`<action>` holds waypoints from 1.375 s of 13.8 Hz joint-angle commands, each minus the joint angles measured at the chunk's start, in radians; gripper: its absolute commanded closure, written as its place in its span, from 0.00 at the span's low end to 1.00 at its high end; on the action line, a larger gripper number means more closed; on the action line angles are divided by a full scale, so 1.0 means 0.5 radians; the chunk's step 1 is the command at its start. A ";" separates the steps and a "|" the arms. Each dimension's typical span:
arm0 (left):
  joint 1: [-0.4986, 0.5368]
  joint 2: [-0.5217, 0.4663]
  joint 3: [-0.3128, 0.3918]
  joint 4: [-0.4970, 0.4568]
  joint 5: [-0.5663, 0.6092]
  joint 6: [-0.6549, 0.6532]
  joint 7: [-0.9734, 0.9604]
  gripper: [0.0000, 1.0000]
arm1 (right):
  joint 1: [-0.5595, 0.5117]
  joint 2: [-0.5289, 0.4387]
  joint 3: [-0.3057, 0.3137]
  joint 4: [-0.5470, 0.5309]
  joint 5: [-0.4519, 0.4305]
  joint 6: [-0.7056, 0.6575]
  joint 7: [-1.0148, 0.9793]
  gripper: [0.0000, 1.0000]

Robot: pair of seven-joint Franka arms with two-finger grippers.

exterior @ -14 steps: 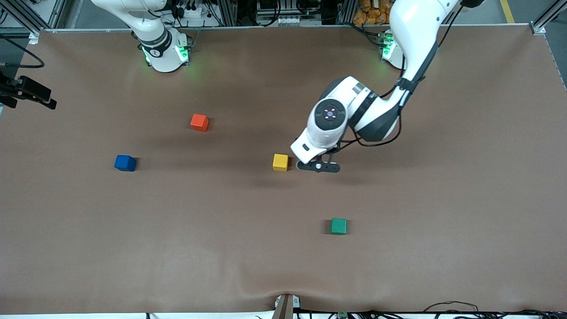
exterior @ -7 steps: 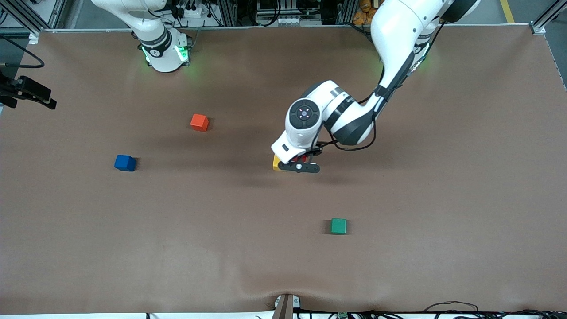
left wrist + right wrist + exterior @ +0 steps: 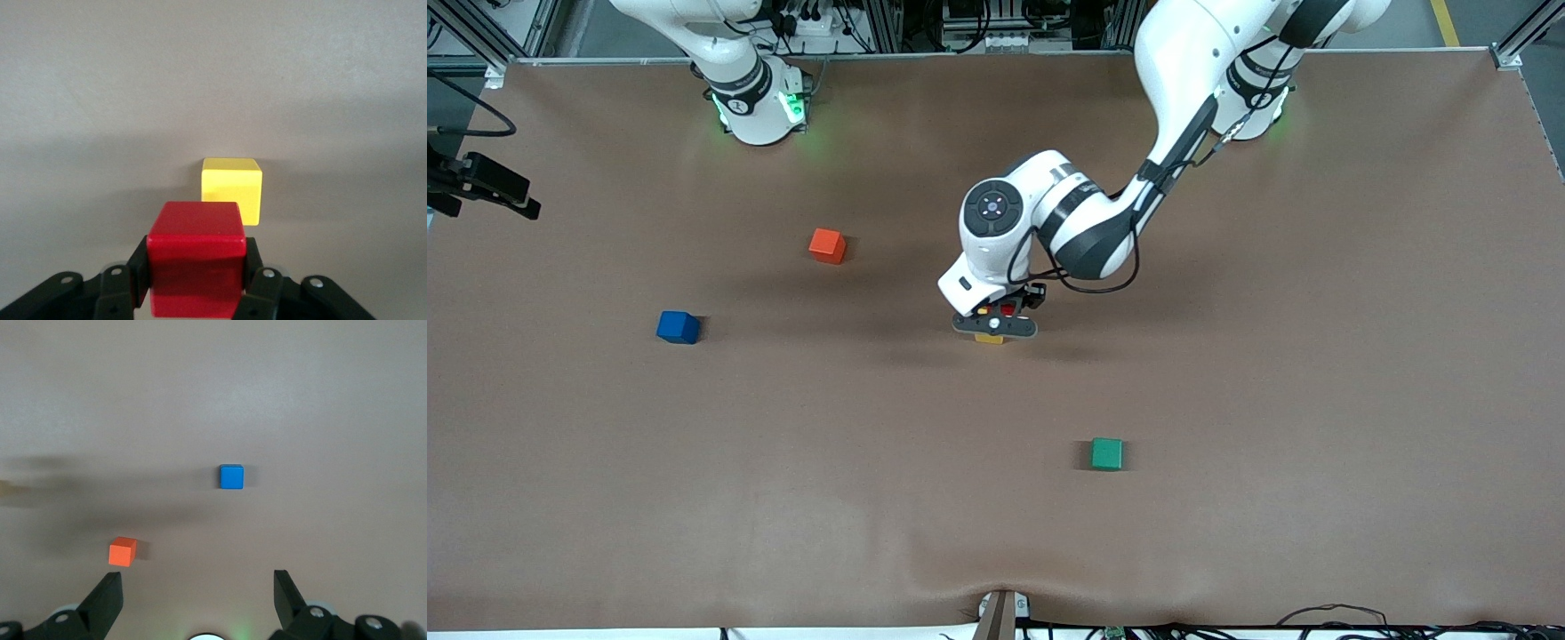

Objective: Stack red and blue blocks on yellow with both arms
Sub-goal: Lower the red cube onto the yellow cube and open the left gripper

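The left gripper (image 3: pixel 193 293), over the yellow cube (image 3: pixel 231 189) mid-table, clamps the light, rigid red cube (image 3: pixel 195 257) by opposite flat faces, while the right gripper (image 3: pixel 198 600) waits agape

Brown table (image 3: pixel 1316 373); lying on it, well apart: yellow cube (image 3: pixel 231 189) near the middle, blue cube (image 3: pixel 679 327) and orange-red cube (image 3: pixel 827 245) toward the right arm's end, green cube (image 3: pixel 1107 453) nearest the front camera
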 commanded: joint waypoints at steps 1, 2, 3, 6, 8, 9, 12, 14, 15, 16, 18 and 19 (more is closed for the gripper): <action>-0.024 0.070 0.021 0.101 0.037 0.045 -0.051 1.00 | -0.023 -0.048 0.011 -0.047 0.030 0.003 0.021 0.00; -0.027 0.076 0.021 0.101 0.040 0.075 -0.051 1.00 | -0.023 -0.048 0.011 -0.047 0.030 0.003 0.021 0.00; -0.042 0.095 0.034 0.107 0.040 0.091 -0.054 1.00 | -0.023 -0.048 0.011 -0.047 0.030 0.000 0.021 0.00; -0.146 0.116 0.147 0.126 0.037 0.094 -0.051 1.00 | -0.023 -0.048 0.011 -0.047 0.030 0.003 0.021 0.00; -0.152 0.137 0.150 0.126 0.037 0.109 -0.054 1.00 | -0.023 -0.048 0.011 -0.047 0.030 0.000 0.021 0.00; -0.152 0.141 0.150 0.126 0.037 0.134 -0.057 1.00 | -0.023 -0.048 0.011 -0.047 0.030 0.000 0.021 0.00; -0.152 0.150 0.150 0.126 0.037 0.140 -0.063 1.00 | -0.023 -0.048 0.011 -0.047 0.030 0.000 0.021 0.00; -0.152 0.159 0.150 0.126 0.037 0.143 -0.066 1.00 | -0.023 -0.048 0.011 -0.047 0.030 0.000 0.021 0.00; -0.152 0.162 0.147 0.123 0.037 0.155 -0.066 1.00 | -0.023 -0.048 0.011 -0.047 0.030 0.000 0.021 0.00; -0.152 0.171 0.150 0.123 0.034 0.177 -0.070 1.00 | -0.023 -0.048 0.011 -0.047 0.030 0.000 0.021 0.00; -0.152 0.181 0.150 0.123 0.034 0.195 -0.124 1.00 | -0.023 -0.048 0.011 -0.047 0.030 0.000 0.021 0.00; -0.152 0.184 0.150 0.123 0.034 0.195 -0.134 1.00 | -0.023 -0.048 0.011 -0.047 0.030 0.000 0.021 0.00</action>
